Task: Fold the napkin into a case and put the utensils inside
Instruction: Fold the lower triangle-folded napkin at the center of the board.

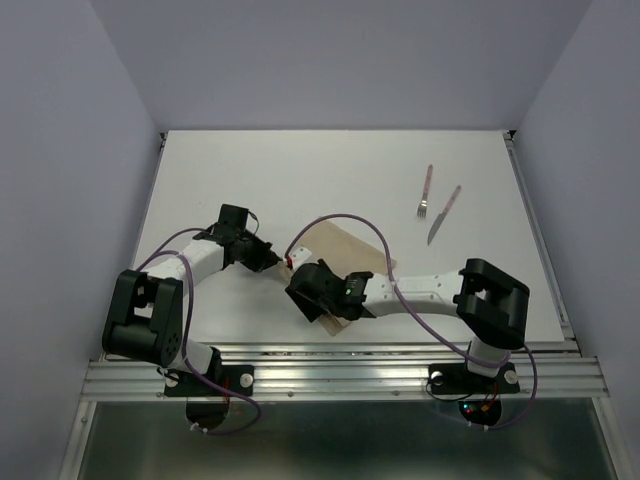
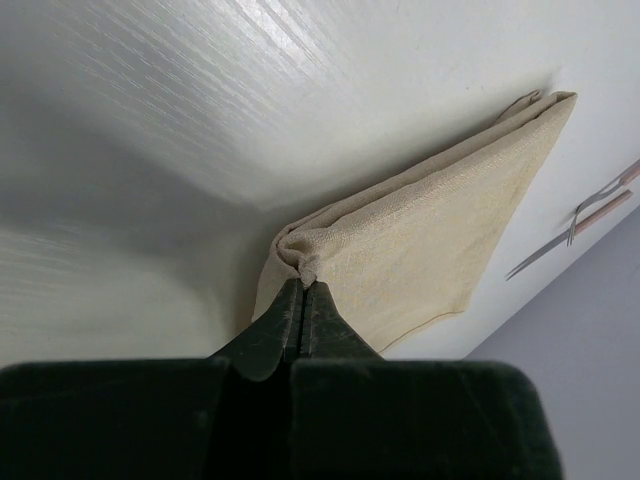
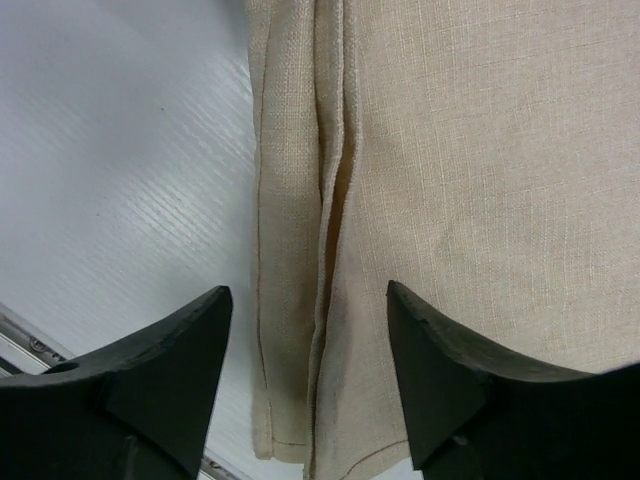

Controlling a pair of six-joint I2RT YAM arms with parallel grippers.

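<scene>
The tan napkin lies folded into layers at the near middle of the table. My left gripper is shut on the napkin's bunched left corner, and the cloth spreads flat beyond the pinch. My right gripper hovers open over the napkin's near end. In the right wrist view the stacked hemmed edges run between its fingertips, which do not touch the cloth. The utensils lie side by side at the back right: the fork and the knife, both with pinkish handles.
The white table is walled on the left, right and back. A metal rail runs along the near edge, close to the napkin's near end. Both utensils show small at the right edge of the left wrist view.
</scene>
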